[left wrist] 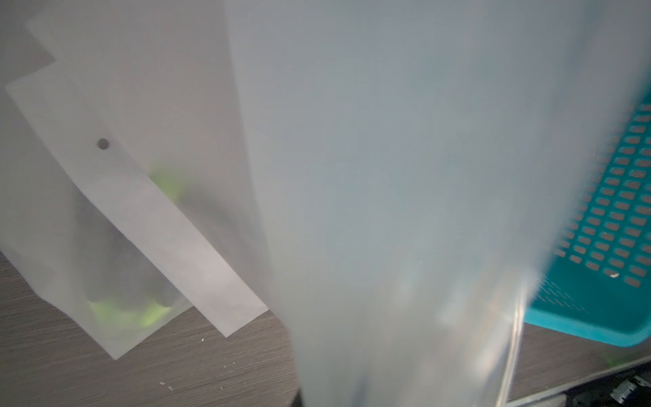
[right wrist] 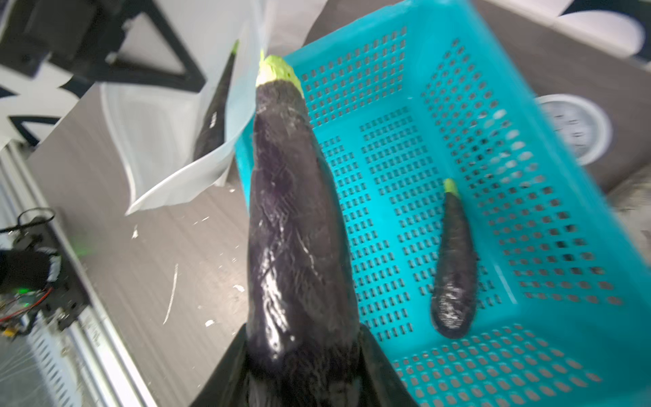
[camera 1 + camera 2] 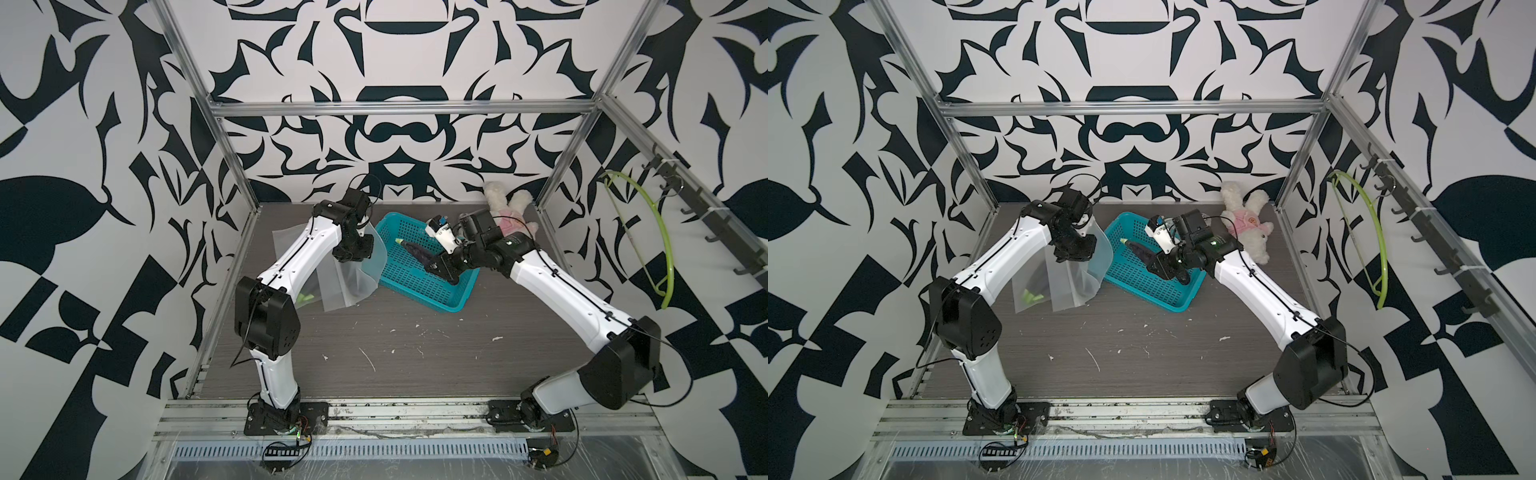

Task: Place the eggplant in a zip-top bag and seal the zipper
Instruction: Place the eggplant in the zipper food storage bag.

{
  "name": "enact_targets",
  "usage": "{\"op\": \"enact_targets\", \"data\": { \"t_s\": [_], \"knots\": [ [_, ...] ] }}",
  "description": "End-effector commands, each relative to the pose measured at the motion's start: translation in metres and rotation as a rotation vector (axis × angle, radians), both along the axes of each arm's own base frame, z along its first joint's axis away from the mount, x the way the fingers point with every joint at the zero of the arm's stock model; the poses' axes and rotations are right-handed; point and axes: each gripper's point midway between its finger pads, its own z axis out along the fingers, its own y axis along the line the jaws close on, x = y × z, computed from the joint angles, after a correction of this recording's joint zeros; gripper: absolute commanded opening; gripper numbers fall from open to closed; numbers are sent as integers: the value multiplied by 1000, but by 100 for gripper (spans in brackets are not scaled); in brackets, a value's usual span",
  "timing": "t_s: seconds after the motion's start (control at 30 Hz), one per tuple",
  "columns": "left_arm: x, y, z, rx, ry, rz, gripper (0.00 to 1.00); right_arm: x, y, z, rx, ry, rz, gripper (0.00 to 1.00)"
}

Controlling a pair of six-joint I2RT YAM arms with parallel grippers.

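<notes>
The eggplant [image 2: 296, 225] is clamped by its blunt end between the two black fingers of the right gripper [image 2: 303, 334], held up over the side of the teal basket [image 2: 599, 246] that faces the left arm. Its long axis runs straight out from the jaws, with the green stem end leading and pointing toward the zip-top bag [image 2: 158, 141]. In both top views the dark body [image 3: 417, 252] [image 3: 1142, 251] lies slantwise over the basket, stem toward the far left corner. How steeply it tilts cannot be told.

The basket [image 3: 453, 307] holds a second eggplant [image 2: 454, 264]. It is smaller and lies flat on the perforated floor, with its stem pointing much the same way as the held one.

Just beside the basket hangs the frosted zip-top bag [image 3: 368, 270] [image 3: 1096, 262], pinched at its upper edge by the left gripper [image 3: 354, 257], whose jaws are closed on the film. The bag's lower corner trails onto the table [image 3: 415, 353]. From the left wrist the bag [image 1: 387, 211] fills most of the view, and whether its mouth is open cannot be made out.

Behind it a filled bag [image 3: 1030, 291] [image 1: 123, 282] lies flat on the table, with dark eggplant shapes and bright green stems showing through the film.

A plush toy [image 3: 511, 216] lies at the back of the table, behind the right arm
</notes>
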Motion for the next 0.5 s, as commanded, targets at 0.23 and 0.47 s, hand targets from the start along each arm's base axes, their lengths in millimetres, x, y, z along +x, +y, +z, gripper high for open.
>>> {"op": "enact_targets", "data": {
  "t_s": [0.23, 0.47],
  "knots": [
    [-6, -7, -7, 44, 4, -42, 0, -19, 55, 2, 5, 43, 99, 40],
    [-14, -12, -4, 23, -30, -56, 0, -4, 70, -3, 14, 88, 79, 40]
  ]
}}
